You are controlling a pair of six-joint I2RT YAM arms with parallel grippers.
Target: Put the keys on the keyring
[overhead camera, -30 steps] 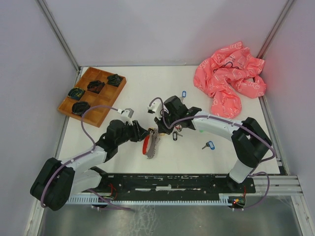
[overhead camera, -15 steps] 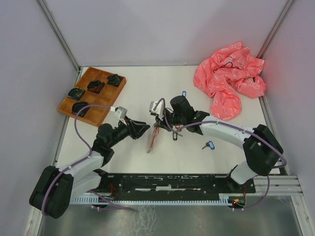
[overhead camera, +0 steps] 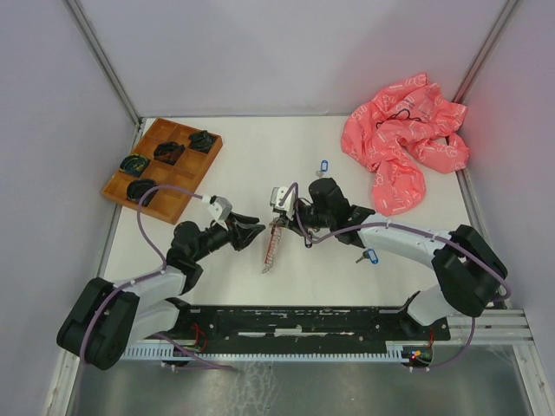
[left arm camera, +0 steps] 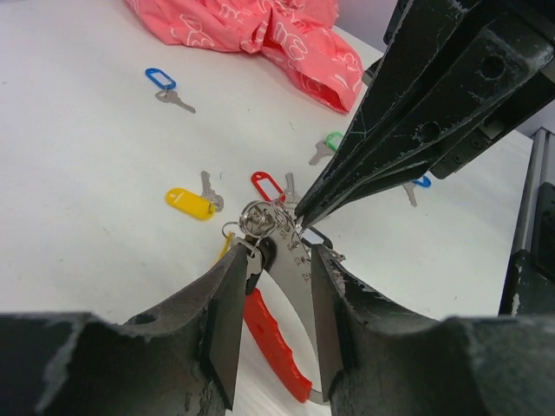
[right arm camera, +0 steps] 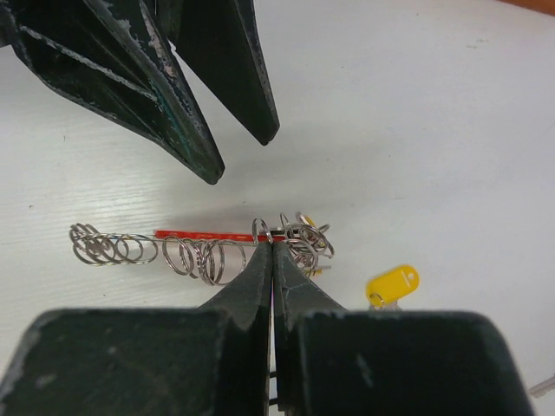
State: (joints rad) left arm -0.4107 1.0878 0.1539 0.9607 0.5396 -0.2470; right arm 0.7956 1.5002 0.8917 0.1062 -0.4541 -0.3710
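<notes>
In the middle of the frame the left claw [overhead camera: 256, 232] has risen, half-parted and grasping nothing, leaving the keyring [overhead camera: 271, 247] on the surface [overhead camera: 260, 156] pinched at its top ring by the clenched right claw [overhead camera: 280, 218], so the keys [overhead camera: 367, 256] still lie loose, unthreaded.

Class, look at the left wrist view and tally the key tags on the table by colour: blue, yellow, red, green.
Blue tags: 2
Yellow tag: 1
Red tag: 1
Green tag: 1
Total: 5
</notes>
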